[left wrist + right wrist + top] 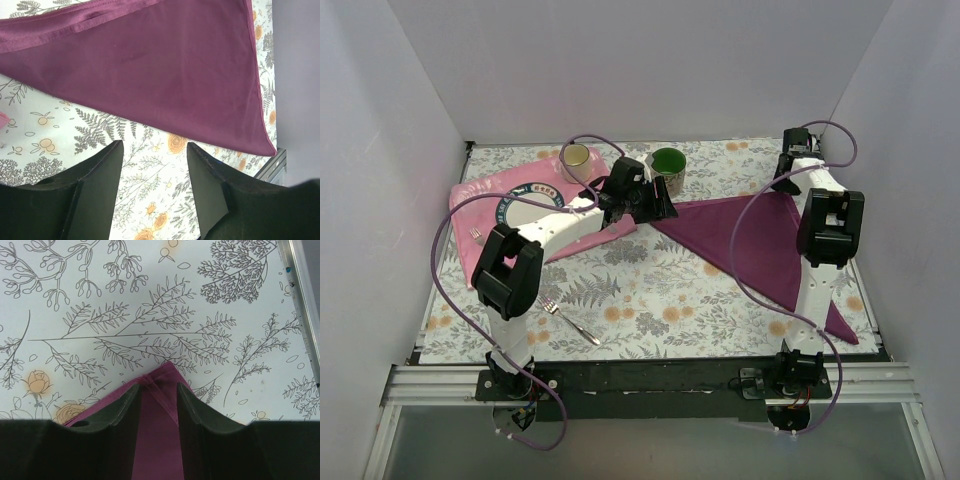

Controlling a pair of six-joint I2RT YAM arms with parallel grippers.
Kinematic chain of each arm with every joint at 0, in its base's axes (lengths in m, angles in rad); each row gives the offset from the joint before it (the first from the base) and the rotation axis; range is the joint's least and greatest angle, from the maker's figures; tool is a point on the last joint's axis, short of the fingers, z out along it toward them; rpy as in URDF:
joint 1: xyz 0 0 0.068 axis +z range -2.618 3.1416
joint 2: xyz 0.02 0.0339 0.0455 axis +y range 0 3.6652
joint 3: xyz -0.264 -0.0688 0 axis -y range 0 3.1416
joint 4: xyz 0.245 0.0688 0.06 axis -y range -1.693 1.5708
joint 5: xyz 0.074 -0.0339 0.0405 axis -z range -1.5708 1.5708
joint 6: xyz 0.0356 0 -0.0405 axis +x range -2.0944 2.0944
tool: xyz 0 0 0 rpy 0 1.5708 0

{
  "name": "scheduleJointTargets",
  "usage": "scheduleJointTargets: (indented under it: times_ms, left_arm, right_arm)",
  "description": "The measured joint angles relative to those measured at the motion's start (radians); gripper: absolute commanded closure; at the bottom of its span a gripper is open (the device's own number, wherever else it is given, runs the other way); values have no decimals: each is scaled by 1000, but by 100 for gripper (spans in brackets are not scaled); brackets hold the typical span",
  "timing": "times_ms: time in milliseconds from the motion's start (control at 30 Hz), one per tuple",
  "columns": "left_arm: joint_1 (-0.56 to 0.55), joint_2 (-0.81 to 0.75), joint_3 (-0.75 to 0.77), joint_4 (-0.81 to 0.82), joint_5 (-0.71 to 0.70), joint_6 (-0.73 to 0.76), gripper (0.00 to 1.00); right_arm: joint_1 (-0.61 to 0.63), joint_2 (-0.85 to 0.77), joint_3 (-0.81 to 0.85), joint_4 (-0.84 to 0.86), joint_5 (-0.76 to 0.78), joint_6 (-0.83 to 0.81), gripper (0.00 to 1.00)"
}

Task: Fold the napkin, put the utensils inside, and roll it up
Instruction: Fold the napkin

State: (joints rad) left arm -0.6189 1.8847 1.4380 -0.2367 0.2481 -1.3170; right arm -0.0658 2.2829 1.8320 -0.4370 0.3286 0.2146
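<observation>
napkin [770, 250] part hid behind R arm [825, 235] | plate [517, 210] half under L arm [555, 232]

Bright, even light pours down from above and bounces off the white walls [620, 60]. Shadows on the table [650, 285] are faint and soft-edged. No hard glare, only a mild sheen on the napkin [150, 75]. The overhead view is sharp throughout. Up close, the left fingers [95, 195] and right fingers [117, 415] go dark and slightly soft, while the table print is crisp.

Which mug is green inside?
The right mug, nearest the purple napkin; the left mug is cream inside.
</observation>
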Motion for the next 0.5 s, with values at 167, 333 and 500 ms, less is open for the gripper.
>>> scheduleJointTargets:
  times_ms: [167, 333, 500]
  left_arm:
    - [-5, 0, -6, -4, 2, 0, 46]
    - [-5, 0, -6, -4, 1, 0, 46]
    - [-5, 0, -6, -7, 1, 1, 42]
  right_arm:
    - [-11, 16, 19, -1, -17, -10, 65]
    - [-12, 16, 20, -2, -30, -10, 63]
    - [-12, 17, 20, -1, -61, -11, 62]
